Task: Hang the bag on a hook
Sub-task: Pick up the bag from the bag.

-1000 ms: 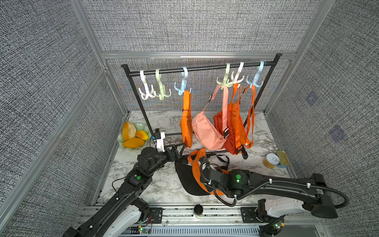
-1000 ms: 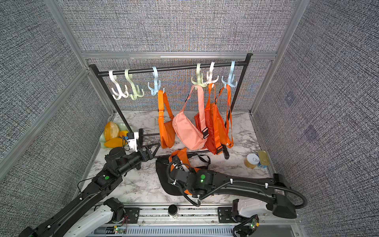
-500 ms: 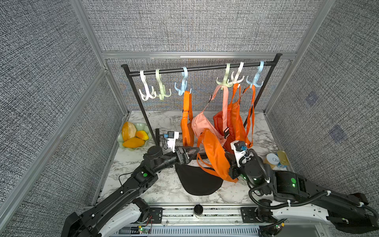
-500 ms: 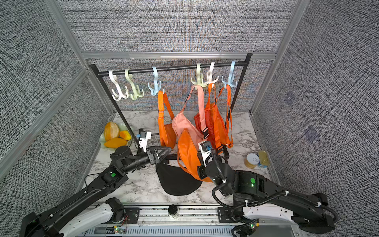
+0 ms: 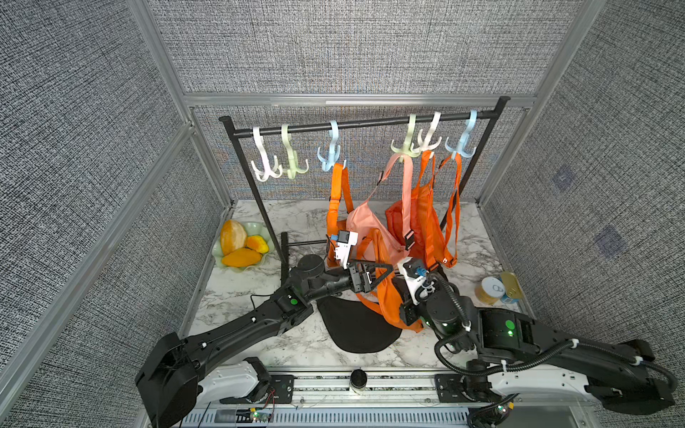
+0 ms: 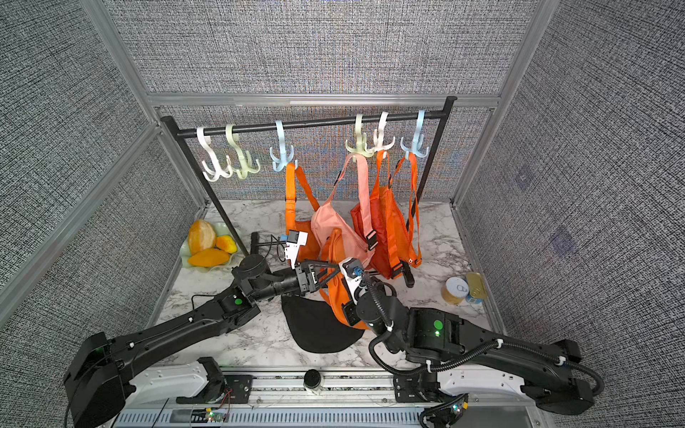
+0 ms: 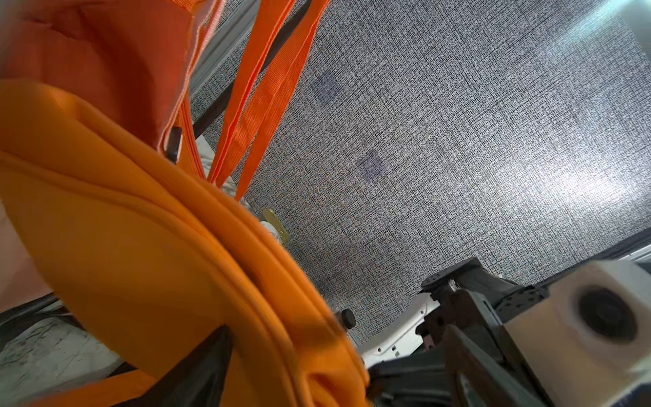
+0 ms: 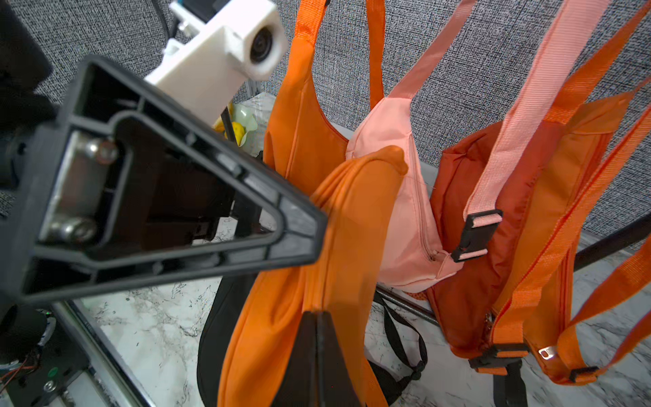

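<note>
We see the right tool (image 8: pixel 317 319) closed tightly on the orange bag (image 5: pixel 387 292). It holds the bag in the air above the worktop (image 5: pixel 259 296), in front of the rack (image 5: pixel 356 124). The orange bag hangs just before the pink bag (image 5: pixel 361 222) and partly over a black bag (image 5: pixel 356 326) that lies flat on the worktop. The left tool (image 5: pixel 381 276) stands wide, with the orange bag between its fingers. In the right wrist view, one finger tip is at the edge of the fabric. High on the rack, the white hook (image 5: pixel 264 163) and the pale green hook (image 5: pixel 293 163) beside it are free.
</note>
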`<move>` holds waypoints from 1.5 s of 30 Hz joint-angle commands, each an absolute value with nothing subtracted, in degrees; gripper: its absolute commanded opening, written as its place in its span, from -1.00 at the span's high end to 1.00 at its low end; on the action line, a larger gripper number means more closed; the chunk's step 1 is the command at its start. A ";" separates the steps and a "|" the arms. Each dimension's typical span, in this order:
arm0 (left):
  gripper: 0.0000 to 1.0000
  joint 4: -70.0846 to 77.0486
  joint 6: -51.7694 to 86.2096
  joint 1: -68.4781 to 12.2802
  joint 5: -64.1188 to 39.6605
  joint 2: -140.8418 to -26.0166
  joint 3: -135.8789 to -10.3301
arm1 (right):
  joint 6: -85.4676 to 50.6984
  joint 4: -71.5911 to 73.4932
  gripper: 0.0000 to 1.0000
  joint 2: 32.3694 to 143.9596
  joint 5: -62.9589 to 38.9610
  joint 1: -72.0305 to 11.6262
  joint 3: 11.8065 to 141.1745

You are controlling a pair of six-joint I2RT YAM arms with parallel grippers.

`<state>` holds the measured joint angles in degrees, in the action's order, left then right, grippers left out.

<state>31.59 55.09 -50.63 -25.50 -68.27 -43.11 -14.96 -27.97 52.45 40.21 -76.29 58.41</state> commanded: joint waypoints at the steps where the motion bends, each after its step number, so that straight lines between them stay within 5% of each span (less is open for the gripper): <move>1: -0.69 34.22 54.93 -50.88 -25.86 -68.80 -43.67 | -13.77 -25.39 1.00 53.33 41.49 -77.12 58.58; 9: 0.41 28.04 52.49 -51.23 -23.32 -68.95 -45.02 | -11.37 -24.79 1.00 53.57 42.07 -78.52 59.13; 18: 0.99 23.07 45.83 -51.39 -24.55 -65.68 -46.51 | -9.87 -27.42 0.82 51.61 40.91 -80.24 61.05; 23: 1.00 22.87 40.46 -51.31 -28.87 -61.61 -47.01 | -9.90 -27.25 0.00 43.90 39.07 -80.29 60.23; 29: 1.00 15.32 31.69 -49.90 -35.48 -56.27 -52.87 | -11.55 -25.96 -0.45 29.09 47.02 -80.33 57.25; 39: 1.00 1.12 22.04 -46.86 -42.64 -54.44 -63.71 | -16.35 -35.21 -0.95 27.96 52.48 -80.24 56.84; 45: 1.00 -4.54 19.21 -46.63 -43.13 -54.89 -68.17 | -15.91 -36.77 -0.98 35.01 49.35 -74.48 59.52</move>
<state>-1.52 22.13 -46.72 -41.10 -54.96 -67.09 -15.07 -35.16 32.75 50.76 -77.23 58.26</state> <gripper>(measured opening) 0.090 0.989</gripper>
